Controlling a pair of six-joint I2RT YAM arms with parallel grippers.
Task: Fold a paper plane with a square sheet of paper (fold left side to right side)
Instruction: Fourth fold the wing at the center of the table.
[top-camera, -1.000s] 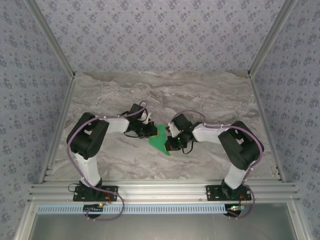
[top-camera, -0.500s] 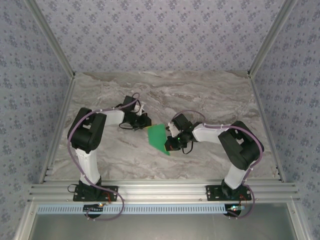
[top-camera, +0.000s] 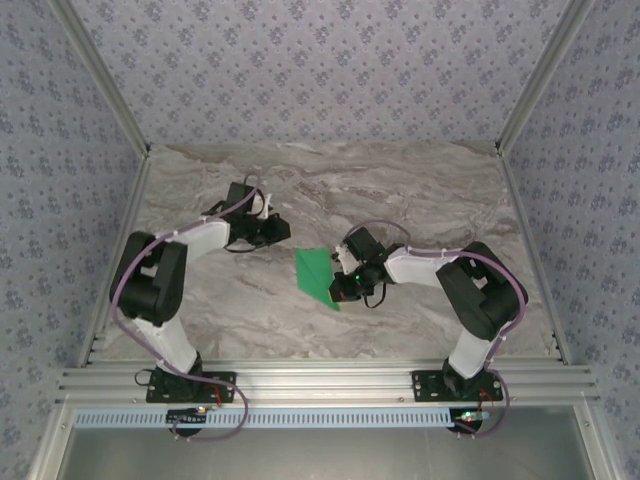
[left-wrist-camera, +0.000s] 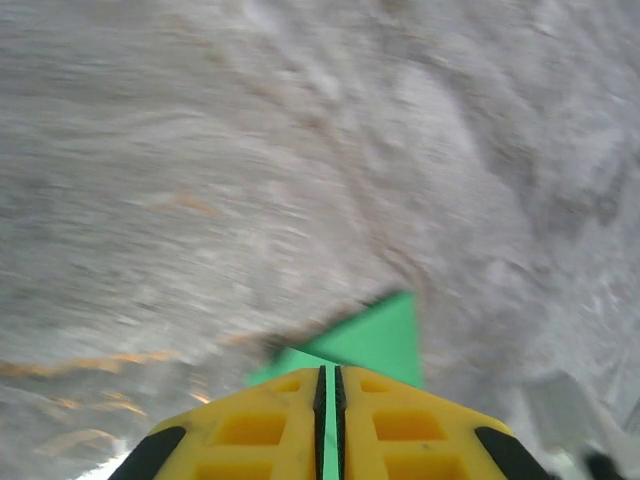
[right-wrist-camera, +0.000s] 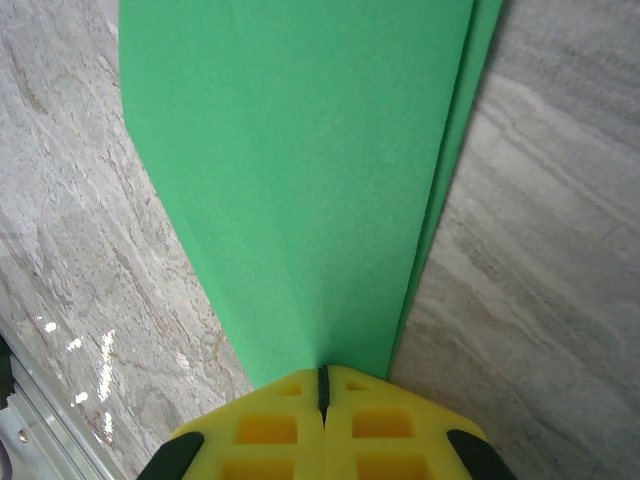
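While grey-veined marble forms the surface between patterned walls, the right fingers pinch the green paper plane; the left fingers, beside it, stand nearly pressed together.

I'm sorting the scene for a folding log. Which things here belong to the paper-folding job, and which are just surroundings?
Part of the job:
- green paper, already partly folded to a point
- right gripper, fingers shut on the paper's near end
- left gripper, apart from the paper

Just surroundings:
- marble table
- patterned walls
- aluminium frame
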